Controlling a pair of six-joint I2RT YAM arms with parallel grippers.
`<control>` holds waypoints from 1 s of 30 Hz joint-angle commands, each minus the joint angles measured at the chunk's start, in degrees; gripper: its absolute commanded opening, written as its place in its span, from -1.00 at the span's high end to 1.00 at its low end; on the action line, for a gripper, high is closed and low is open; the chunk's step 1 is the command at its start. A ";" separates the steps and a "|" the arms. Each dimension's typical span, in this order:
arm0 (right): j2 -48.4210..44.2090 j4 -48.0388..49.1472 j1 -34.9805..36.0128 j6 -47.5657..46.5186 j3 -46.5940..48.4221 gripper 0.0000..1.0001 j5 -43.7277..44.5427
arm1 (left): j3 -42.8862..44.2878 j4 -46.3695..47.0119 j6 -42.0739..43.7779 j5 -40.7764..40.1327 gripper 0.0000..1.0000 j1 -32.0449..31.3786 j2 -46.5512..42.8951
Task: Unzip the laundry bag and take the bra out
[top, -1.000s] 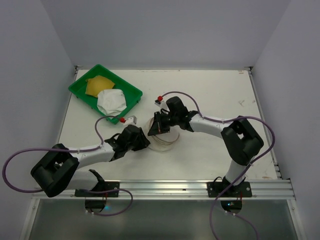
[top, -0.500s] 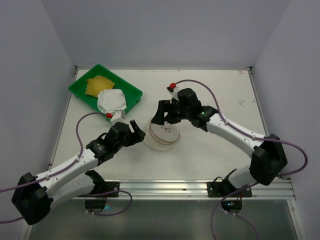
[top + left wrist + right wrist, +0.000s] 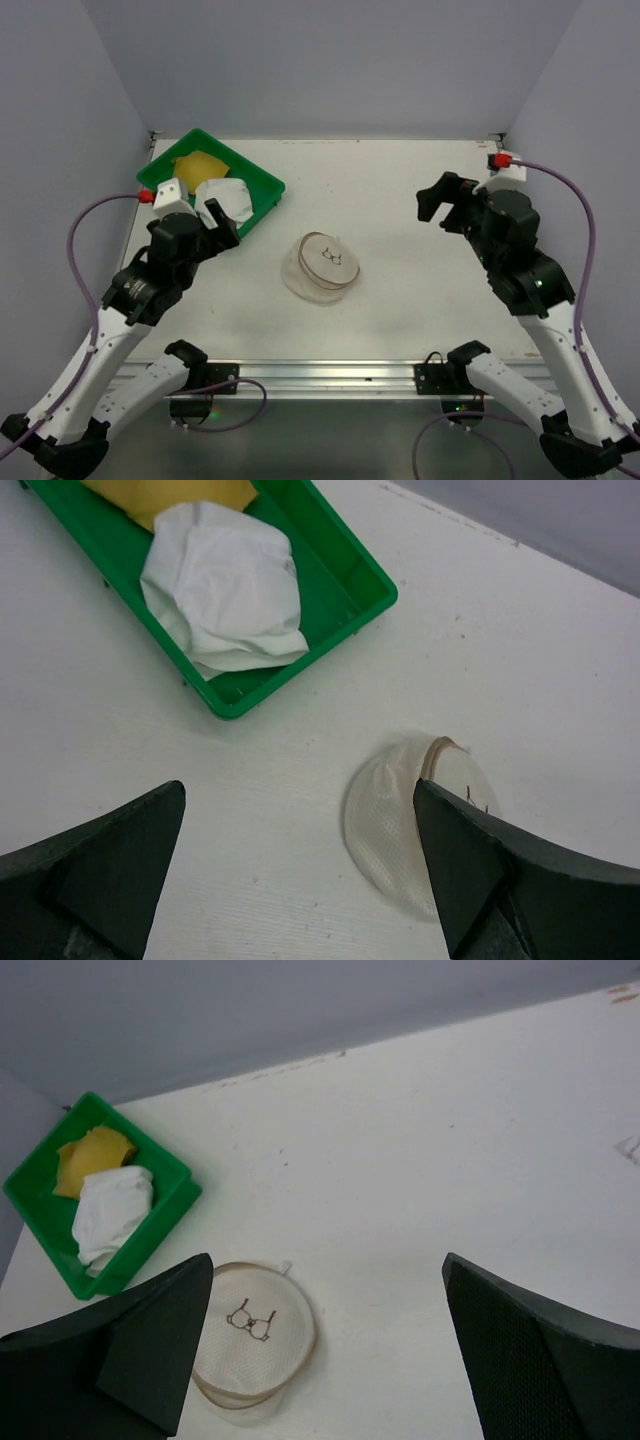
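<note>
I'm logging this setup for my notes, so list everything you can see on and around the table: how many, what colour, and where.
laundry bag: one, white translucent mesh, middle of the table, round lid facing up with a small black mark
cloths: two, one white and one mustard-yellow, lying in the tray
tray: one, green, far left corner of the table
table: one, white, under everything
left pincer: one, black, open, above the table near the tray, holding nothing
right pincer: one, black, open, raised over the right side, holding nothing
</note>
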 commanded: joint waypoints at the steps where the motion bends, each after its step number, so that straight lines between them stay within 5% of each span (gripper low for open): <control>1: -7.12 -7.05 0.22 -4.20 2.50 -0.97 11.57 | 7.36 -11.56 4.68 -7.07 -1.00 0.41 -4.57; 14: -35.17 -8.91 0.14 -13.69 0.48 -0.97 14.65 | 19.06 -22.30 8.72 -12.87 -1.00 0.32 -21.35; 30: -41.60 -9.34 0.22 -14.31 -4.18 -0.97 8.06 | 20.38 -26.33 9.07 -17.53 -1.00 0.06 -30.16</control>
